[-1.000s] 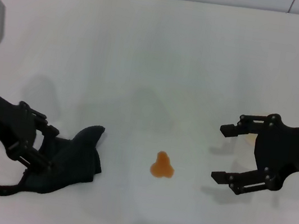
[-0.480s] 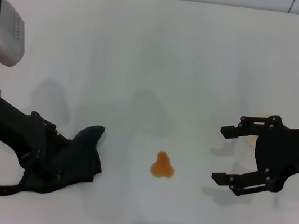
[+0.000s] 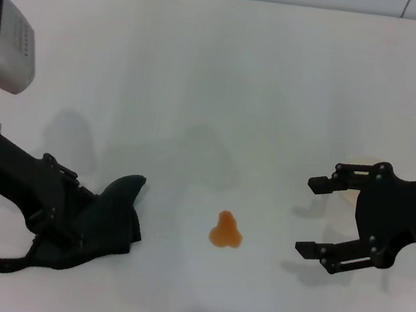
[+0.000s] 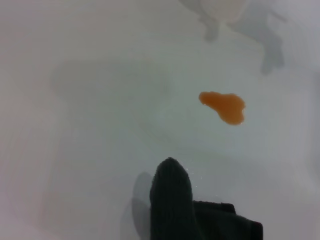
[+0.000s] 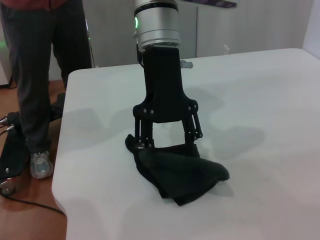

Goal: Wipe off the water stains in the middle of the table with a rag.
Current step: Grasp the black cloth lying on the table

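Observation:
The water stains (image 3: 225,231) are one small orange blot in the middle of the white table (image 3: 227,88), also visible in the left wrist view (image 4: 223,106). The dark rag (image 3: 110,224) lies crumpled to the blot's left, a short way from it. My left gripper (image 3: 56,215) points down onto the rag with its fingers open and spread over the cloth. The right wrist view shows that same left gripper (image 5: 167,145) straddling the rag (image 5: 180,175), fingertips sunk at the cloth's top. My right gripper (image 3: 308,215) hovers open to the right of the blot, holding nothing.
A whitish cup (image 3: 351,191) stands just behind my right gripper's upper finger. In the right wrist view the table's edge (image 5: 60,165) runs close to the rag, and a person (image 5: 35,75) stands on the floor beyond it.
My left arm has lowered slightly over the rag, with its silver link coming further into view. The rag and blot stay in place. The right gripper has stayed still.

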`<action>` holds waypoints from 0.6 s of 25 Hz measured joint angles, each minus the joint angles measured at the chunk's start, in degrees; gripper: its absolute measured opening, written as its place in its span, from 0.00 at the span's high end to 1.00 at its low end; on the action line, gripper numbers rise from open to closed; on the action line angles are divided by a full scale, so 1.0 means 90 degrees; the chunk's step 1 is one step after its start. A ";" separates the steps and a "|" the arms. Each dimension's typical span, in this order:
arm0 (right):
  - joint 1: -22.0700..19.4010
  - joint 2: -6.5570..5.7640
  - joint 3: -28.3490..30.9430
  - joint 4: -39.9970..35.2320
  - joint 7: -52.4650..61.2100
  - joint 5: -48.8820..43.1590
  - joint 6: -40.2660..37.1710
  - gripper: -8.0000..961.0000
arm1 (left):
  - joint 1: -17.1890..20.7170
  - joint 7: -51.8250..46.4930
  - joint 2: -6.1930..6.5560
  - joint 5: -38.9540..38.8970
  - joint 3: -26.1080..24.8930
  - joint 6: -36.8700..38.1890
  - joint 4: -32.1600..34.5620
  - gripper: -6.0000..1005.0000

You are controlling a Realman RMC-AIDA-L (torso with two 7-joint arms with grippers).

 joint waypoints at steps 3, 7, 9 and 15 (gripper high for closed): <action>0.0000 0.0000 0.0000 0.0003 0.0002 0.0001 0.0001 0.11 | -0.0013 -0.0022 0.0000 0.0050 0.0005 -0.0063 -0.0006 0.17; 0.0000 0.0000 0.0000 0.0002 0.0003 0.0008 0.0009 0.11 | -0.0024 -0.0124 -0.0005 0.0128 0.0134 -0.0249 -0.0060 0.18; 0.0000 0.0000 0.0000 0.0002 0.0004 0.0014 0.0010 0.11 | -0.0026 -0.0201 -0.0006 0.0133 0.0228 -0.0330 -0.0068 0.31; 0.0000 0.0000 0.0000 -0.0026 0.0049 0.0058 0.0010 0.11 | -0.0071 -0.0319 -0.0010 0.0115 0.0291 -0.0490 -0.0070 0.45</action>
